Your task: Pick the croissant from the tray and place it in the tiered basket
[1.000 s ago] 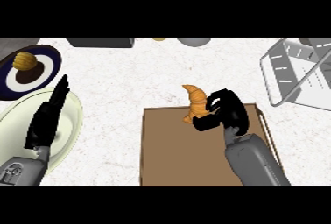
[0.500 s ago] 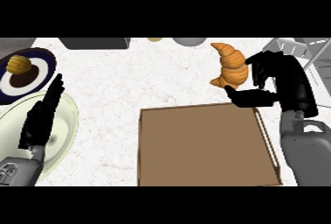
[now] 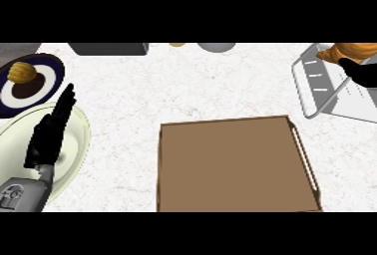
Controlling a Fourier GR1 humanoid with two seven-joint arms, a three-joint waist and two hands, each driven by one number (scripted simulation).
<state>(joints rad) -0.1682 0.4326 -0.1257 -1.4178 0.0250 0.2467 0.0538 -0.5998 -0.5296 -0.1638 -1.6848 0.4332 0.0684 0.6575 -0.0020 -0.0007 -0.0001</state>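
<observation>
The croissant (image 3: 355, 50) sat at about two o'clock in the head view, at the top right edge, directly over the upper corner of the wire basket (image 3: 324, 94). The right hand (image 3: 362, 70) showed only in part at the right edge, just below the croissant and touching it; its dark fingers appeared to be curled on the pastry's lower end, though most of the hand was cut off by the edge, so the hold could only be read roughly. Whether the croissant touched the basket's wire could not be told.

The brown tray (image 3: 236, 167) lay at about five o'clock on the speckled white tabletop (image 3: 184, 84), its surface bare, well apart from the croissant.

The left hand (image 3: 52, 132) rested at nine o'clock, fingers straight and together, pointing toward twelve, holding nothing. It lay over a pale green plate (image 3: 77, 149). Beyond it, at ten o'clock, a dark blue plate (image 3: 52, 74) with a white ring carried a small golden pastry (image 3: 22, 72).

Along the top edge, near twelve o'clock, stood a dark grey box (image 3: 109, 48), a small yellow item (image 3: 177, 44) and a grey round object (image 3: 216, 47), each partly cut off.
</observation>
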